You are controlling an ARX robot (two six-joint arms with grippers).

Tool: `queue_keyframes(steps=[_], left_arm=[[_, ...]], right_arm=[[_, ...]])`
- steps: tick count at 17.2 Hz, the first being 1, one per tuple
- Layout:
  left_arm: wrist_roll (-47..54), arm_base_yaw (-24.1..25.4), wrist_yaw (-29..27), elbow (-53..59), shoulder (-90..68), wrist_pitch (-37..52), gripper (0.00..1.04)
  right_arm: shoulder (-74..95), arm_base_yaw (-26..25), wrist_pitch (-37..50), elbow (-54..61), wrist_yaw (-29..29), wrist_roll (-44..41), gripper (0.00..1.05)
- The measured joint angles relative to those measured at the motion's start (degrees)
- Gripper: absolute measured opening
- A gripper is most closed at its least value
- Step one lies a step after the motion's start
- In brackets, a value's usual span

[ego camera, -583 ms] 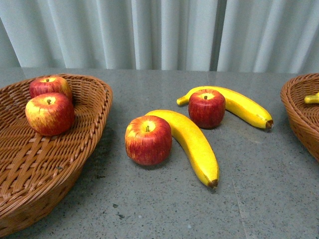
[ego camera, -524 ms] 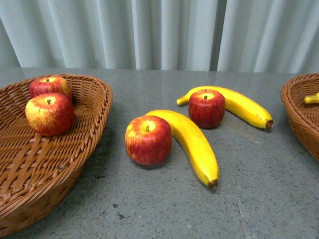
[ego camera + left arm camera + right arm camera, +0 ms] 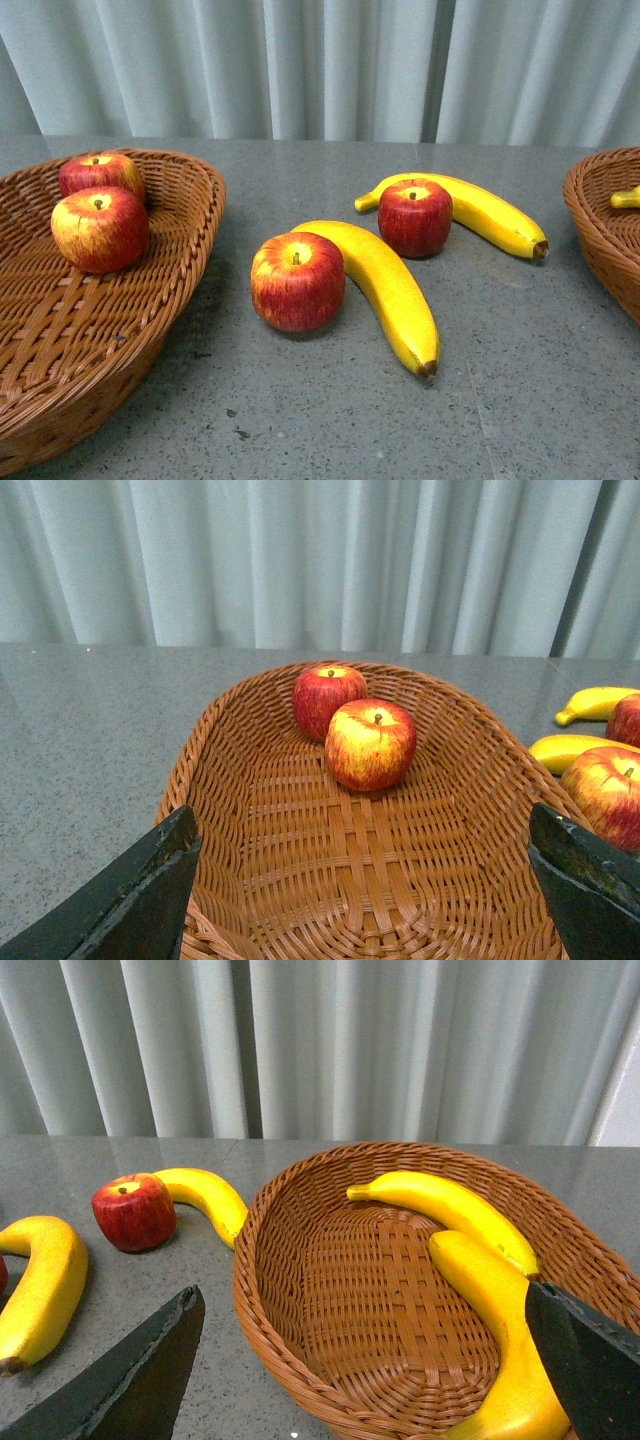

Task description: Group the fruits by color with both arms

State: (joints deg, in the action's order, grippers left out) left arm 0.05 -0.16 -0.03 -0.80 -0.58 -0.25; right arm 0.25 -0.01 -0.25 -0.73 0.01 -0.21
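Two red apples (image 3: 297, 281) (image 3: 414, 217) and two yellow bananas (image 3: 385, 290) (image 3: 480, 212) lie on the grey table in the front view. Two more apples (image 3: 100, 228) (image 3: 100, 173) sit in the left wicker basket (image 3: 195, 215). In the left wrist view my left gripper (image 3: 370, 885) is open and empty above that basket (image 3: 200, 770), short of its apples (image 3: 370, 744) (image 3: 328, 695). In the right wrist view my right gripper (image 3: 370, 1370) is open and empty above the right basket (image 3: 270, 1290), which holds two bananas (image 3: 445, 1205) (image 3: 495, 1310). Neither arm shows in the front view.
The right basket's rim (image 3: 590, 215) shows at the front view's right edge with a banana tip (image 3: 626, 198) inside. A pale pleated curtain (image 3: 320, 65) hangs behind the table. The table's loose apple (image 3: 134, 1212) and banana (image 3: 208, 1198) also show in the right wrist view.
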Motion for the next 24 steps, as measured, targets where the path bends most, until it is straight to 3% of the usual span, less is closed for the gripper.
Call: queue_keyframes(steps=[6,7,9,11,13,15,17,20,24], left_arm=[[0.0,0.0,0.0,0.0,0.0,0.0,0.98],[-0.9,-0.9,-2.3,-0.7,-0.7,-2.9,0.98],[-5.8,-6.0,-16.9,-7.6,-11.8,-14.0,0.98],[-6.6,-2.0,-20.2,-11.4,-17.9,-8.5,0.98],[-5.2,2.1,-15.8,-16.0,-24.1,1.1,0.98],[-4.0,3.5,-13.2,-17.9,-27.6,5.0,0.98],[-0.5,4.5,-5.9,-23.3,-40.0,14.4,0.98],[2.8,-2.6,6.9,-36.2,-59.2,14.6,0.98],[8.2,-15.0,16.1,-42.8,-73.2,5.2,0.98]], right_arm=[[0.0,0.0,0.0,0.0,0.0,0.0,0.98],[0.0,0.0,0.0,0.0,0.0,0.0,0.98],[0.0,0.0,0.0,0.0,0.0,0.2,0.98],[0.0,0.0,0.0,0.0,0.0,0.2,0.98],[0.0,0.0,0.0,0.0,0.0,0.2,0.98],[0.0,0.0,0.0,0.0,0.0,0.2,0.98],[0.0,0.0,0.0,0.0,0.0,0.2,0.98],[0.0,0.0,0.0,0.0,0.0,0.2,0.98],[0.0,0.0,0.0,0.0,0.0,0.2,0.98]])
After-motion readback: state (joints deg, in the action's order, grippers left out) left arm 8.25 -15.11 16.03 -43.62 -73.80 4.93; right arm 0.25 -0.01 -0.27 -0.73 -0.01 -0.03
